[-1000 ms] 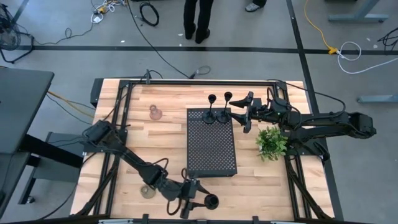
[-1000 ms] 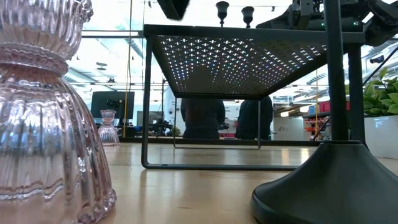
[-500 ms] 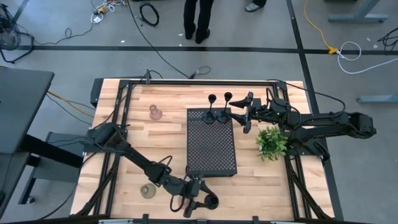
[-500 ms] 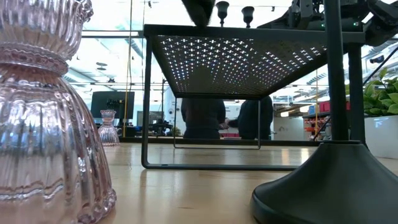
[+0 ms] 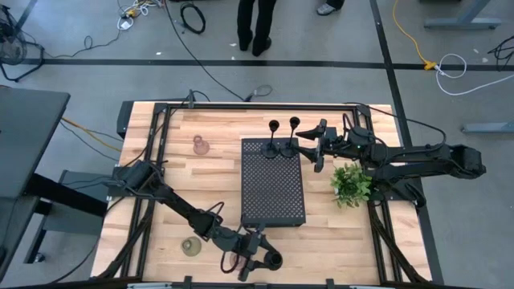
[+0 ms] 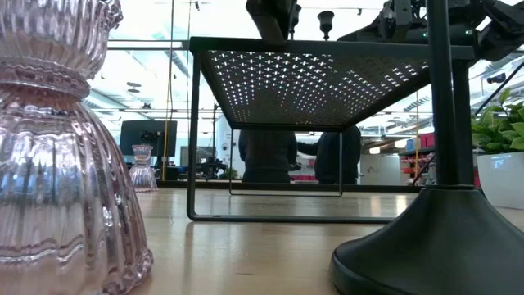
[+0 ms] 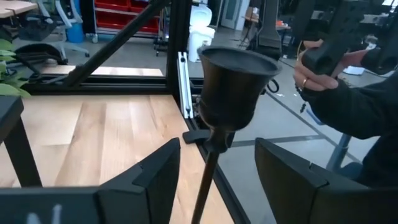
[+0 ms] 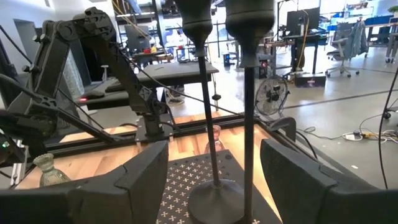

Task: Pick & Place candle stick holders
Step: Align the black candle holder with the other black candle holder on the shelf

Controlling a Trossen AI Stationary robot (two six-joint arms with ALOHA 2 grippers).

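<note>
A slim black candle stick holder [image 5: 274,259] stands on its round base [image 6: 434,238] near the table's near edge. My left gripper [image 5: 255,255] is level and open. Its fingers [image 7: 158,177] stand on either side of the thin stem [image 7: 205,180] below the cup [image 7: 236,74], with a gap on both sides. Two more black holders [image 5: 283,128] stand on the far end of the black perforated tray [image 5: 273,189]. My right gripper [image 5: 317,148] waits open beside them. A pinkish holder [image 5: 199,145] and an olive one [image 5: 189,246] rest on the wood.
A green plant [image 5: 350,183] stands right of the tray, near my right arm. A ribbed translucent holder [image 6: 65,156] looms in the low view's left. A person's hand [image 7: 320,59] shows past the table edge. People stand beyond the far edge [image 5: 255,24].
My left gripper has gone toward the table's right edge, closing in on the black holder near the front edge until its fingers flank the stem. The holder has not moved.
</note>
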